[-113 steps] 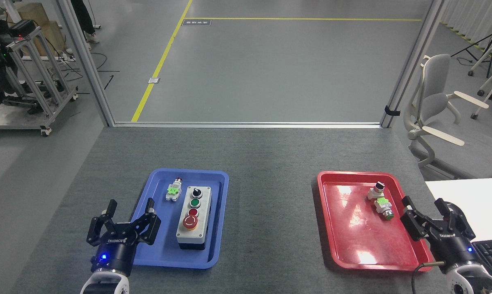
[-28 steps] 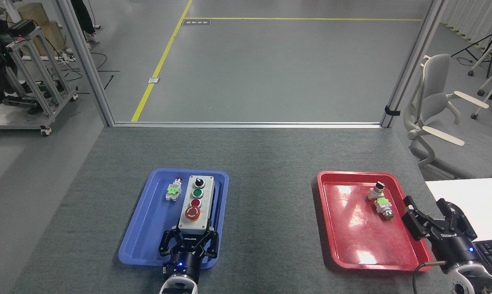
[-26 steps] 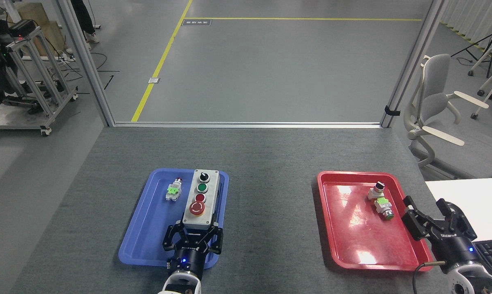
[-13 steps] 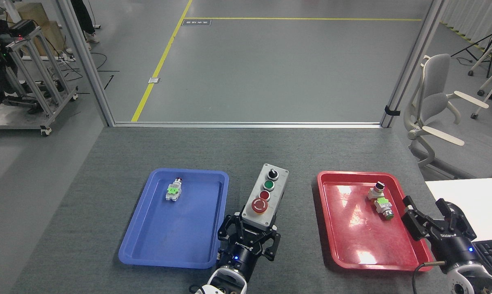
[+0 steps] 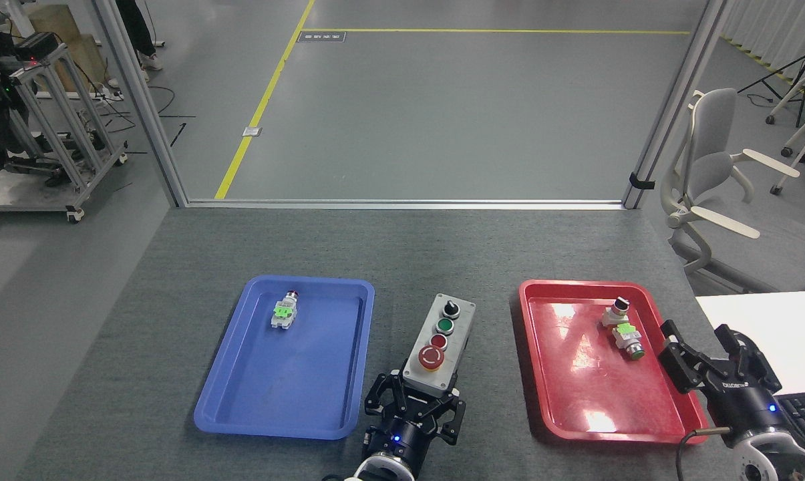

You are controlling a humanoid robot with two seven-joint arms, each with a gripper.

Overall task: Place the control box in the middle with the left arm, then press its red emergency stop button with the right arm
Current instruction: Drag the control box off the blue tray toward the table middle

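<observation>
- Grey felt tabletop (image 5: 415, 247) fills my head view, with a yellow-lined workshop floor beyond its far edge.
- My left gripper (image 5: 415, 401) has its fingers (image 5: 378, 399) clasped around the near end of the control box (image 5: 440, 342).
- That box is held just above the bare middle (image 5: 442, 267) of the table, between the blue tray (image 5: 275, 394) and the red tray (image 5: 576, 401), tilted slightly to the right.
- Its red emergency stop button (image 5: 432, 357) is the control nearest my left gripper.
- My right gripper (image 5: 709, 357) hangs with fingers spread wide at the red tray's right rim, holding nothing.
- One small switch part (image 5: 284, 312) lies in the blue tray; two more (image 5: 621, 322) lie in the red one.
</observation>
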